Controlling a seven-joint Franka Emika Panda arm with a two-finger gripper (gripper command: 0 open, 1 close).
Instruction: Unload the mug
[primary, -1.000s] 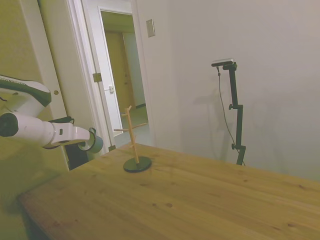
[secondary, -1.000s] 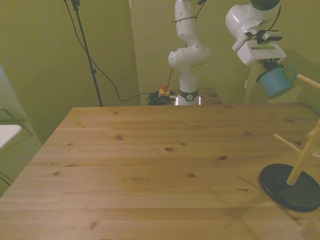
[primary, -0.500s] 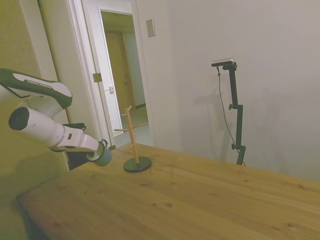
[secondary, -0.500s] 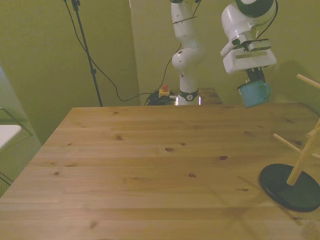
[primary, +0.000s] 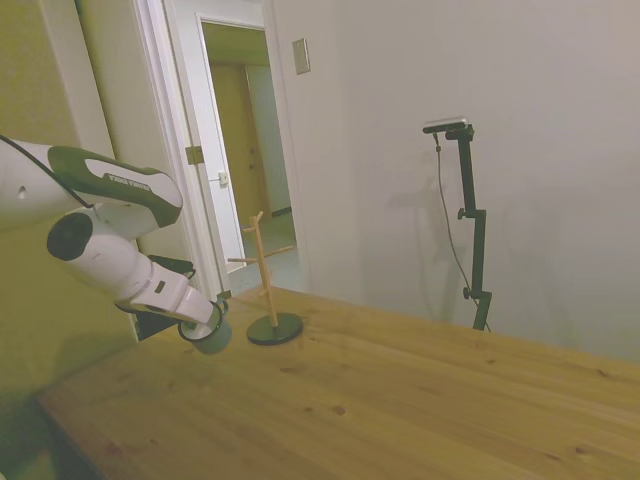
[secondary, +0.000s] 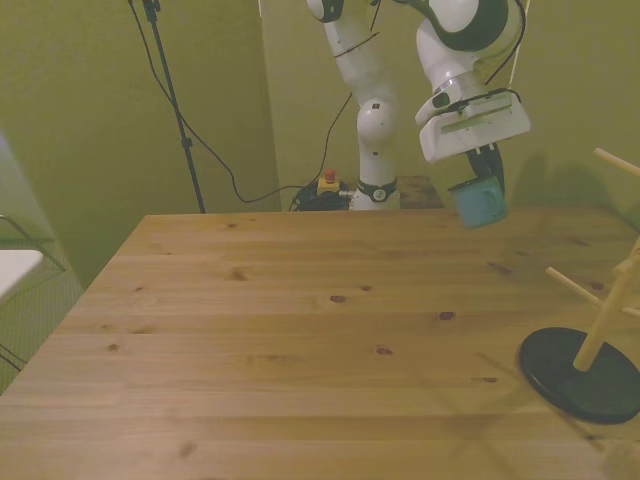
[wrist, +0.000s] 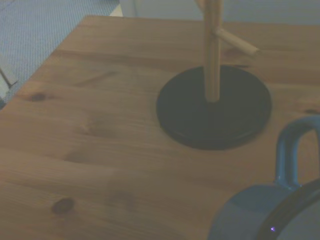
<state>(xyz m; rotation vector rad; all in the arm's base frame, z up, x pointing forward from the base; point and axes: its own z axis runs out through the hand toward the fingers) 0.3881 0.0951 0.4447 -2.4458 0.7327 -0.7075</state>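
The mug (secondary: 479, 201) is already off the peg stand (secondary: 592, 340), grasped by the pincer (secondary: 487, 176) above the table (secondary: 300, 330), and only setting it down is left.

The only obstacle on the surface (secondary: 300, 340) is the peg stand (secondary: 590, 345), at the front view's right edge, its round dark base (wrist: 215, 107) flat on the wood and bare pegs jutting sideways. The mug (secondary: 478, 200) hangs in the pincer (secondary: 488, 185) above the far edge, well apart from the stand, with open wood below and across to the front view's left.
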